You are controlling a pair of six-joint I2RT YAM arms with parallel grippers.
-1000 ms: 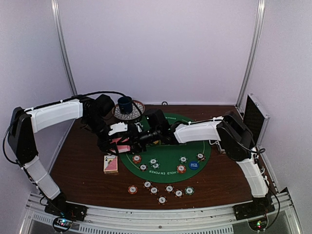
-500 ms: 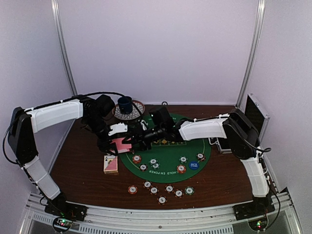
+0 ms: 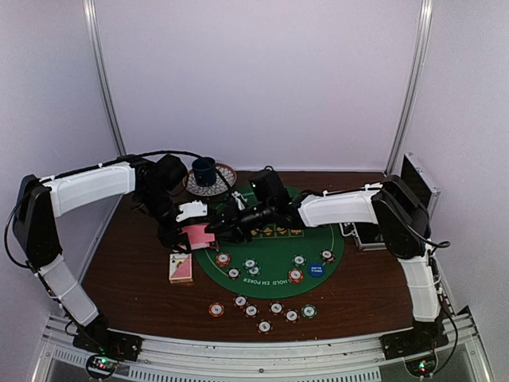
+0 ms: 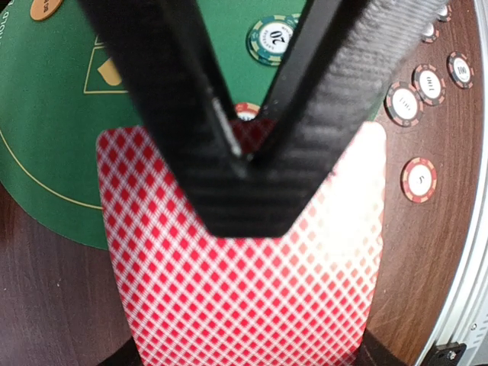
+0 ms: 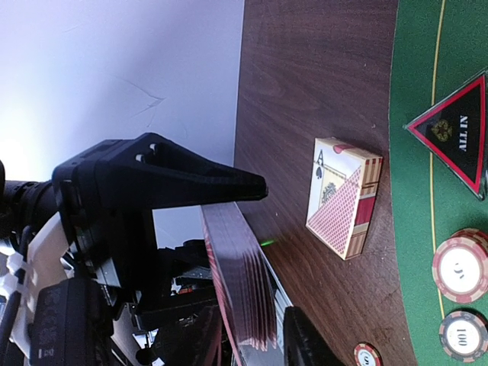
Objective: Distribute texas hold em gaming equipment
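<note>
The left claw (image 4: pixel 244 152) clamps the pink-backed card deck (image 4: pixel 244 290), whose edge faces the nearer right claw (image 5: pixel 278 252), its parted jaws bracketing that edge without clearly touching.

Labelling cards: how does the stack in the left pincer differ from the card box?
The card stack is clamped in the left pincer; the card box lies flat on the table. The stack shows loose edges; the box a printed ace. Both have red diamond patterning.
</note>
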